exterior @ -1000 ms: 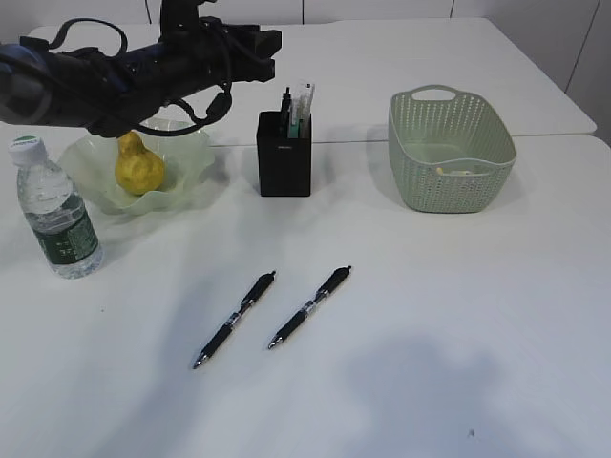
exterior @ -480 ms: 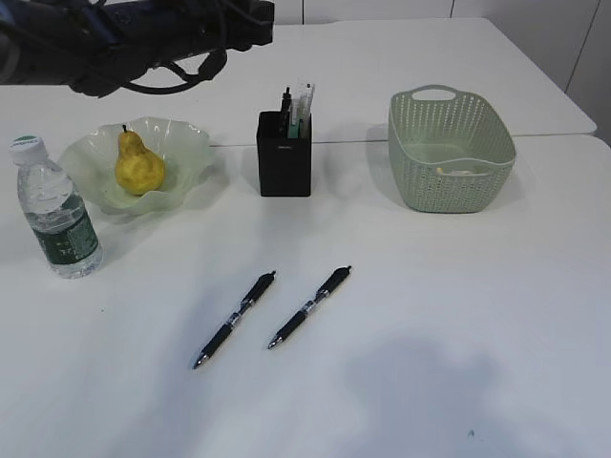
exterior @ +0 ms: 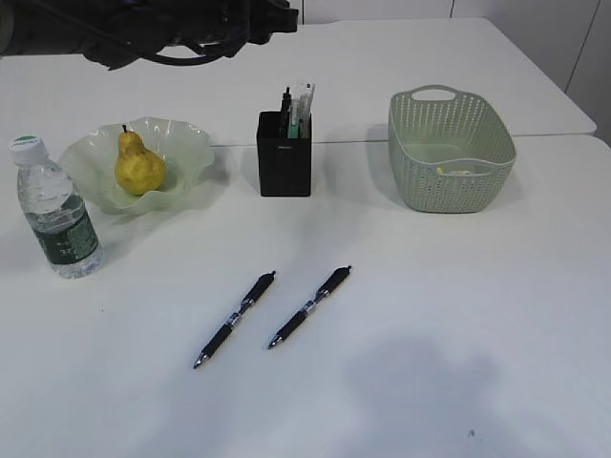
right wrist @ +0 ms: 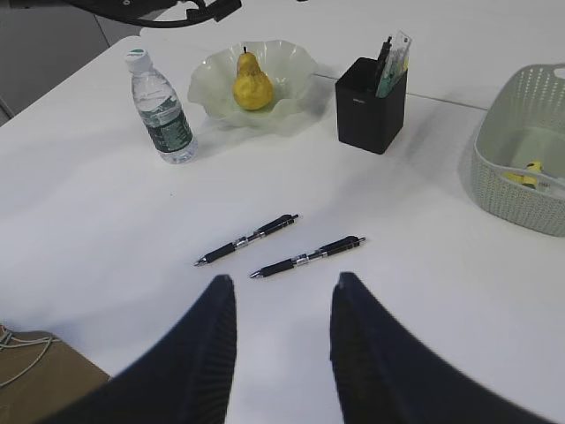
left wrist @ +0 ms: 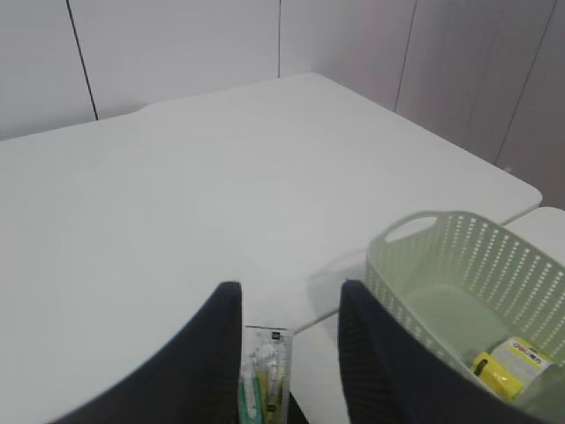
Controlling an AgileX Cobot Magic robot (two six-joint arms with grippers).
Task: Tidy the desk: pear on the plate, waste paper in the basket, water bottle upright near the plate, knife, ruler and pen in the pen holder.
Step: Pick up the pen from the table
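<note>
On the white desk, most of my tidying looks done. The pear sits in the wavy green plate at left of frame, cradled so it cannot roll, and the water bottle stands upright just beside the plate, cap up. The black pen holder at centre carries the clear ruler and other slim items standing on end; I cannot make out the knife among them for certain. In the basket at right, a pale, partly yellow scrap lies on the bottom, presumably the waste paper.

Two black pens lie side by side, slanted, in the lower middle of the frame, well apart from the holder. I judge them the job left.

My left gripper hangs high in the upper left of the exterior view, above the holder and ruler, its jaws parted and empty. My right gripper hovers over the near edge of the desk, jaws likewise parted around nothing, the pens ahead of it.

The tabletop is plain, matte and white, with soft shadows; a second white table adjoins at the back. Pale panelled walls with dark seams close the room.
</note>
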